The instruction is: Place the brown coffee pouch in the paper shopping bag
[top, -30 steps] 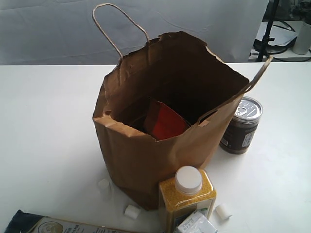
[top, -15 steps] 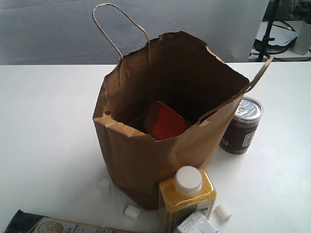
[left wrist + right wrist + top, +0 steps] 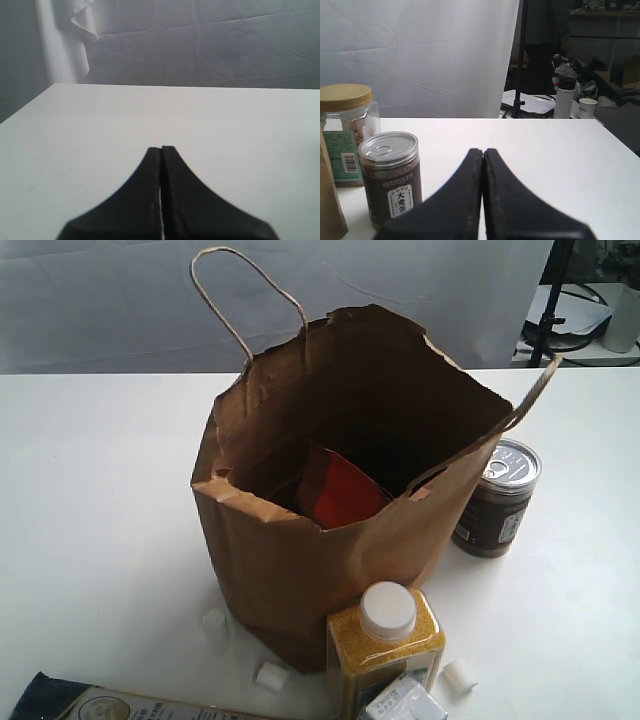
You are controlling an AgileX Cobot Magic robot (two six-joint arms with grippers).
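Ext. view, nearest edge first: a dark flat package w/ cream label (image 3: 95, 705) lies at the front left of the white bench (image 3: 90, 490). To the right of it stands a clear rectangular bottle of yellow grains w/ white cap (image 3: 385, 640), and a small white carton (image 3: 405, 702) sits directly in front of this bottle. Some small white cylinder pieces (image 3: 272, 675) lie on the bench around the foot of the bag.

Just behind the bottle is the large crumpled tan-brown kraft paper shopping bag (image 3: 300, 560), upright, mouth open, w/ two twisted loop handles. The matte dark brown coffee pouch w/ square orange-red label (image 3: 340, 492) is inside the bag and leans there. Only its upper part w/ the label shows above the front rim. Just beside the bag on the right stands a dark brown round can w/ silver pull-tab lid (image 3: 497, 498). Cannot tell if they touch.

Right wrist view: the right claw (image 3: 483, 151) has its black fingers pressed together, nothing between them. A clear jar w/ tan-yellow lid (image 3: 345, 125) stands behind the can.

Left wrist view: the left claw (image 3: 161, 149) is also fully closed and empty, over bare bench, w/ a grey cloth backdrop (image 3: 200, 45) far behind.
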